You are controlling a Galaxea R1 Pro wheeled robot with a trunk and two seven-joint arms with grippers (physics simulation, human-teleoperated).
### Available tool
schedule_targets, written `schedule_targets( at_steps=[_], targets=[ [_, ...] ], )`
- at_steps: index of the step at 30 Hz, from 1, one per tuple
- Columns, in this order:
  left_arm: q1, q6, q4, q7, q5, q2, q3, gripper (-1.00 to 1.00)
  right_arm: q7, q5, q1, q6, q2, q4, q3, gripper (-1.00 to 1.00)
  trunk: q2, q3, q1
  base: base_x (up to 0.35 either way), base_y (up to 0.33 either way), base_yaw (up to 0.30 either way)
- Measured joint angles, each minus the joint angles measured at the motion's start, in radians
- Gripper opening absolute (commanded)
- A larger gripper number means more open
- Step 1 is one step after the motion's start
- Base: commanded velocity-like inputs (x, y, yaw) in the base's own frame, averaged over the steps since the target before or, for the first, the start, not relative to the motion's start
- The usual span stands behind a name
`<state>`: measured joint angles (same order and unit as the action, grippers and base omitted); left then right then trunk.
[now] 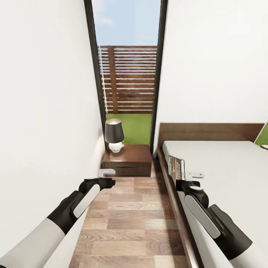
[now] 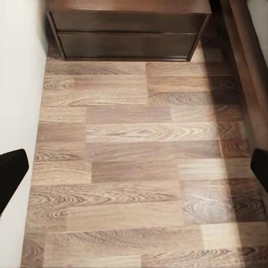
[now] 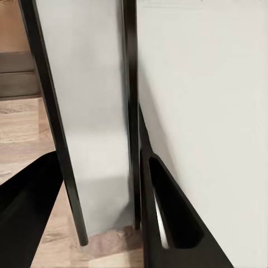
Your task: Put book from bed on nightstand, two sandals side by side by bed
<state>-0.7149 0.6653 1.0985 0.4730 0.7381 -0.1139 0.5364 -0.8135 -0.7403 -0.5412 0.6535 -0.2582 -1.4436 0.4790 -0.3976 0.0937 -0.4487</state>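
The book stands upright on its edge over the left rim of the bed, its orange and black print facing me. My right gripper is shut on it. In the right wrist view the book's pale page edges run between the two dark fingers. A nightstand stands against the far wall between the white wall and the bed. My left gripper hangs open over the wood floor just short of the nightstand, with its jaws wide apart and nothing between them. The sandals are out of view.
A dark-shaded lamp on a white base takes up the nightstand's left half. A tall window behind it looks onto a wooden fence and grass. The plank floor forms a narrow aisle between the left wall and the bed frame.
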Motion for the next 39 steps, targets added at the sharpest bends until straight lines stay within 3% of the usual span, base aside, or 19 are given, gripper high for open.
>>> schedule_targets(
  at_steps=[39],
  targets=[
    [0.0, 0.0, 0.0, 0.001, 0.0, 0.0, 0.002, 1.0, 0.0, 0.0, 0.0, 0.0, 0.0, 0.0, 0.0, -1.0, 0.0, 0.0, 0.0, 0.328, -0.062, 0.0]
  ],
)
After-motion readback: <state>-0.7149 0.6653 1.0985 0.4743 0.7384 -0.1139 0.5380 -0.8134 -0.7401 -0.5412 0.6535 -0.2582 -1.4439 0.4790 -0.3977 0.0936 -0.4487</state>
